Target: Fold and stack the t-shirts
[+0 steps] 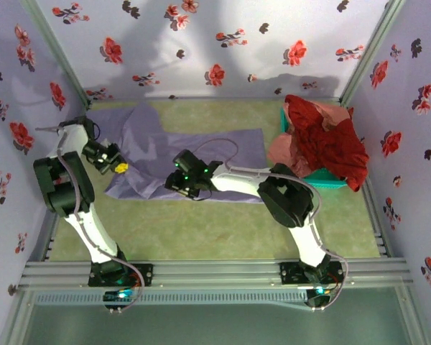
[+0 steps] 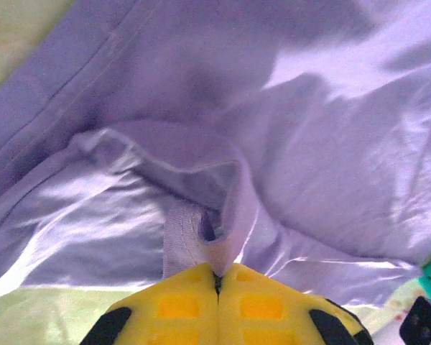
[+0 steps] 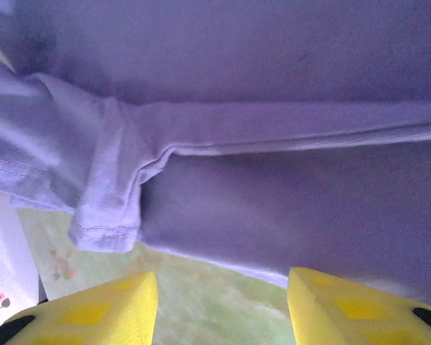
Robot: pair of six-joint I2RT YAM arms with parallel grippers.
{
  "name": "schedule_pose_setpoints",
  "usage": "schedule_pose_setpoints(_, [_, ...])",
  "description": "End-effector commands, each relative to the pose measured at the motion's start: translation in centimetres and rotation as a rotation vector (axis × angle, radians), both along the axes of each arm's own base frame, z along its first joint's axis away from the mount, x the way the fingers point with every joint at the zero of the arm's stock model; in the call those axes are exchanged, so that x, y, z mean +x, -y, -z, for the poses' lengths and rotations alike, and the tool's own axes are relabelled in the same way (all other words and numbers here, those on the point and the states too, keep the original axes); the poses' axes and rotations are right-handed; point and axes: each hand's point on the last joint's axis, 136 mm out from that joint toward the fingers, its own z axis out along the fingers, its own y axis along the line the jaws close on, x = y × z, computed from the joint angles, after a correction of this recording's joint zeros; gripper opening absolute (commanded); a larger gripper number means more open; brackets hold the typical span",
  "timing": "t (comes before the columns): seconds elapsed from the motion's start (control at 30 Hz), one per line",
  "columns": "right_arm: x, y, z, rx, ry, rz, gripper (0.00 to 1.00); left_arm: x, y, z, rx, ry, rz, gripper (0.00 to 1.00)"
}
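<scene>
Fabric of the lavender t-shirt, spread on the green table, is pinched in the clenched left gripper. The right gripper is held released over the shirt's near hem. Red and pink t-shirts are heaped in the teal basket

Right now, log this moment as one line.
left gripper: shut on purple shirt fold | right gripper: open over the shirt's near edge | red and pink shirts: heaped on teal basket
</scene>
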Motion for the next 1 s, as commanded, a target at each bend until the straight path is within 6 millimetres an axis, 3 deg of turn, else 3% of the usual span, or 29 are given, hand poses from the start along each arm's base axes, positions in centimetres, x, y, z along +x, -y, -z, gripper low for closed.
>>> schedule_pose_setpoints(0.0, [0.4,2.1,-2.5,-0.008,0.043,-0.006,0.52,1.9,1.3,0.3,-0.104,-0.015,-0.046,0.01])
schedule_pose_setpoints(0.23, [0.9,5.7,-3.3,-0.12,0.088,-0.029,0.52,8.2,3.7,-1.2,-0.334,0.139,-0.167,0.15])
schedule_pose_setpoints(0.33, [1.0,7.2,-4.0,-0.178,0.125,-0.044,0.53,9.4,4.4,-2.5,-0.384,0.172,-0.174,0.32])
schedule_pose_setpoints(0.37, [0.9,7.6,-4.0,-0.188,0.129,-0.043,0.53,9.4,4.3,-2.7,-0.379,0.174,-0.173,0.34])
schedule_pose_setpoints(0.5, [1.0,8.9,-4.2,-0.196,0.136,-0.024,0.53,8.8,2.4,-4.0,-0.304,0.222,-0.202,0.4])
schedule_pose_setpoints(0.67, [1.2,9.9,-4.5,-0.187,0.143,0.005,0.53,5.4,1.2,-4.6,-0.177,0.249,-0.215,0.43])
schedule_pose_setpoints(0.83, [1.6,10.1,-4.8,-0.165,0.138,0.014,0.54,2.0,2.2,-1.4,-0.188,0.21,-0.23,0.55])
schedule_pose_setpoints(0.97, [1.8,10.3,-5.2,-0.161,0.138,0.005,0.54,1.3,2.9,0.4,-0.227,0.2,-0.26,0.61])
